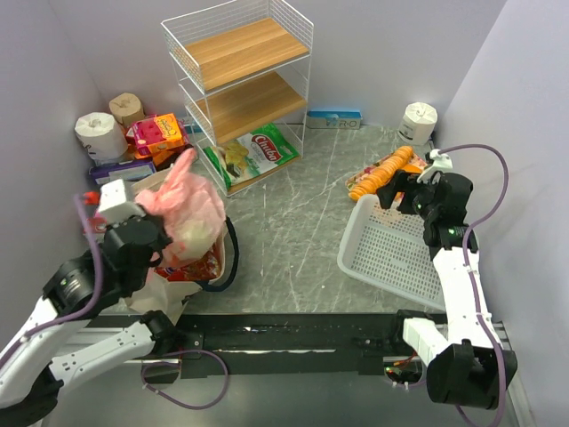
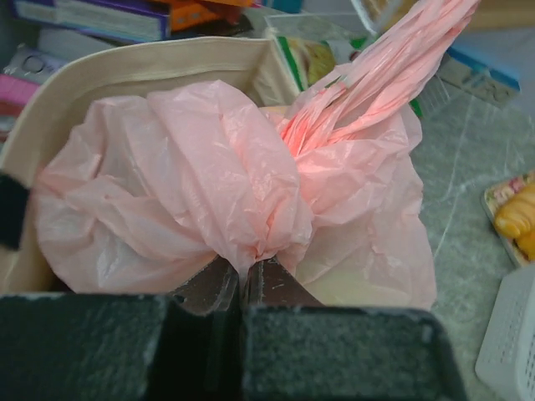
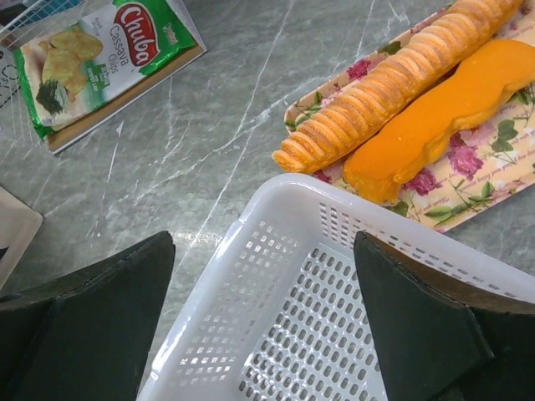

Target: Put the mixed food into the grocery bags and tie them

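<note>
Bag (image 2: 209, 167) clamped at its neck, free handle waiting

The pink plastic bag (image 1: 191, 209) bulged at the mouth of the beige canvas tote (image 2: 142, 63). Whether it rested inside or hung just above could not be told. The left gripper (image 2: 247, 271) was pinched tight on a gathered fold of the film. One twisted handle (image 2: 401, 58) stood up and away from it, loose.

Tying looked to be the step in hand. It would go best with the left grip kept low on the gather, so the contents stayed bunched. The other arm would need to come across for the loose handle. The film looked thin, so a slow, straight pull should spare it from tearing and keep the tote from being dragged over.

The right gripper (image 3: 263, 242) was well apart at the far side, its jaws wide and holding nothing. It hovered over the rim of the white perforated basket (image 3: 276, 200), near a floral tray (image 3: 501, 159) of baked goods. A green cassava chips packet (image 3: 92, 58) lay farther off.
</note>
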Tool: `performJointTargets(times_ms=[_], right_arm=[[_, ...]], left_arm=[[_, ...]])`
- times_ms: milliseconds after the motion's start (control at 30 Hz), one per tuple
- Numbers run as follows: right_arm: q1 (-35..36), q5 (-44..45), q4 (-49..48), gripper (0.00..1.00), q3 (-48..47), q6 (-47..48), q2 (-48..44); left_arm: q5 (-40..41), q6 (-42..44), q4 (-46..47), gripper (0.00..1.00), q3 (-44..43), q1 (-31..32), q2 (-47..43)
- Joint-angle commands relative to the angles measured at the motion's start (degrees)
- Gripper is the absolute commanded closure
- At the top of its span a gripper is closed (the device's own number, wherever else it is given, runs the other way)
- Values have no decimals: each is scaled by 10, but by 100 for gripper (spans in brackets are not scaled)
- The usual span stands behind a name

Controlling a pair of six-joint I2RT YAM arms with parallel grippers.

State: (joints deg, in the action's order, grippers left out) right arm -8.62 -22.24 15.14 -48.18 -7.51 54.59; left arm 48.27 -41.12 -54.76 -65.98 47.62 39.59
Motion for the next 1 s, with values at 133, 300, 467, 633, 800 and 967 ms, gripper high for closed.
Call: performJointTargets(times_ms=[133, 300, 467, 633, 800, 967], right_arm=[[1, 1, -27, 6, 18, -10, -20], [1, -3, -29, 6, 12, -9, -10], [2, 2, -29, 6, 4, -8, -8], [2, 9, -28, 5, 4, -5, -11], [2, 12, -28, 4, 7, -8, -13], [2, 17, -23, 3, 3, -1, -12]], left_arm=[[49, -310, -181, 99, 70, 0, -86], [-4, -395, -147, 99, 149, 1, -92], [-37, -497, -147, 99, 231, 0, -107], [-8, -461, -133, 82, 228, 1, -146], [48, -299, -57, 10, 158, 0, -89], [90, -97, 59, 1, 83, 0, -7]])
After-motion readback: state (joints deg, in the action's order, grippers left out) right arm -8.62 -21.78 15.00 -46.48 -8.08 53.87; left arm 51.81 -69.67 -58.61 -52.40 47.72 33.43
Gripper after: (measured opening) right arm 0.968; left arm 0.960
